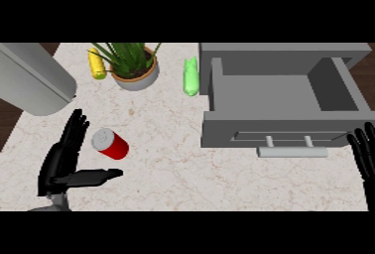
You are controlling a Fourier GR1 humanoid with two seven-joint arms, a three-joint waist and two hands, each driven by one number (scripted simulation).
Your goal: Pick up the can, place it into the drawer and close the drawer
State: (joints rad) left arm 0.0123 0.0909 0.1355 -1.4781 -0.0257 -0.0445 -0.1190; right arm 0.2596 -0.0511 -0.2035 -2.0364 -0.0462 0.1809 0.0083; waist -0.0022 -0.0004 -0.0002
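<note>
Nearest of all, the left hand point(60, 166) comes in at the near left corner of the marble counter point(183, 168), open, its fingers straight and pointing far, its thumb stuck out to the right and holding nothing. Just to the right of those fingers lies the red can point(111, 144), on the counter, silver top tilted toward the far left; whether it touches the fingers cannot be told. The grey drawer point(273, 128) stands pulled open at the right, its handle point(293, 152) on the near face, and nothing shows inside it. The right hand point(362, 154) rests open at the right edge, fingers up, just beside the drawer front. Farther off sit a potted plant point(134, 69), a corn cob point(96, 63) left of it, a pale green vegetable point(190, 77) and a large grey rounded vessel point(33, 79) at the far left. The step in hand looks to be the pick-up, not yet made. The next move calls for bringing the fingers and thumb round the can's body before lifting it right toward the drawer.
</note>
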